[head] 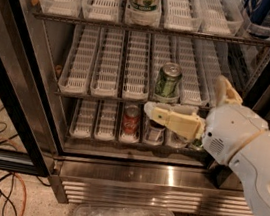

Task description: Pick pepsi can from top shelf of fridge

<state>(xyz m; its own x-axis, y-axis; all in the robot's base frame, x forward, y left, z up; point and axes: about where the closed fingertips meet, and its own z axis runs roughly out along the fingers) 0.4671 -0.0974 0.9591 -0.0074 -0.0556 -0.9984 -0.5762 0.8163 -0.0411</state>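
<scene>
The gripper (pixel 185 95), fingers spread and empty, hangs low beside the green can (pixel 168 80) on the middle rack (pixel 101 95). The pepsi can (pixel 255 7), probably the blue one cut off at the upper edge, stands far right on the top shelf (pixel 152 29). The arm should rise rightward first.

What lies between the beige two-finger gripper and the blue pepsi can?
Camera view: only the middle rack's white slotted trays and the front wire of the top shelf separate the gripper, beside the green can, from the pepsi can.
</scene>
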